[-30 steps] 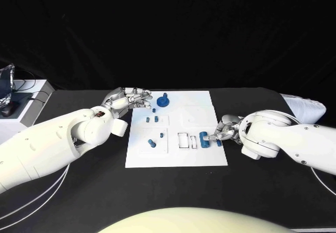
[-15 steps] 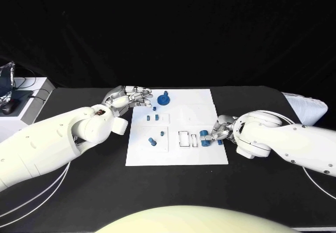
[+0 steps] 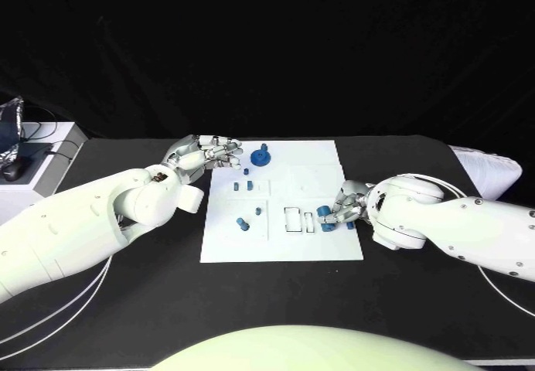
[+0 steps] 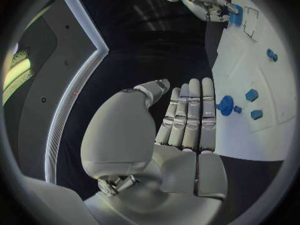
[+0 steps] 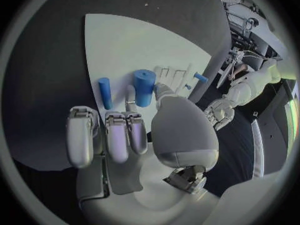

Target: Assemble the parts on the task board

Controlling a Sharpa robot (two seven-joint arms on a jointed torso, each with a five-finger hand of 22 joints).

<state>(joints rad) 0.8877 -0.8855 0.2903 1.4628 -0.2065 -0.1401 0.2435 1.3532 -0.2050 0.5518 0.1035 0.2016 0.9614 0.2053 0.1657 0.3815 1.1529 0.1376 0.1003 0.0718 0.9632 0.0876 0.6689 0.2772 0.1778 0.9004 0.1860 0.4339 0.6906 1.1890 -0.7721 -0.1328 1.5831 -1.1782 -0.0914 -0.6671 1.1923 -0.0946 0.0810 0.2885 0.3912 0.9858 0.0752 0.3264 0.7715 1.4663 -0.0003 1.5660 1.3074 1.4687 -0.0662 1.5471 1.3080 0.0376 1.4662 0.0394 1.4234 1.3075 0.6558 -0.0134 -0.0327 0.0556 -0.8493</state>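
Note:
The white task board (image 3: 292, 179) lies mid-table. My right hand (image 3: 342, 206) is at its right edge, thumb and one finger pinching a thick blue cylinder (image 3: 325, 214) (image 5: 144, 85) that stands on the board; the other fingers are curled in. A thin blue peg (image 5: 105, 92) lies beside the cylinder. My left hand (image 3: 207, 154) (image 4: 187, 115) hovers at the board's far left corner with straight fingers and nothing in it. Just beyond its fingertips sits a round blue gear-like part (image 3: 261, 159) (image 4: 226, 105). Small blue parts (image 3: 245, 187) (image 3: 242, 225) dot the left half.
Outlined rectangular slots (image 3: 299, 221) lie on the board just left of the cylinder. A white box (image 3: 45, 166) with cables stands at the table's left edge, and a pale object (image 3: 491, 170) at its right edge. Black tabletop surrounds the board.
My right hand has shifted a little to the left and further onto the board, the blue cylinder staying in place. The left hand has barely moved.

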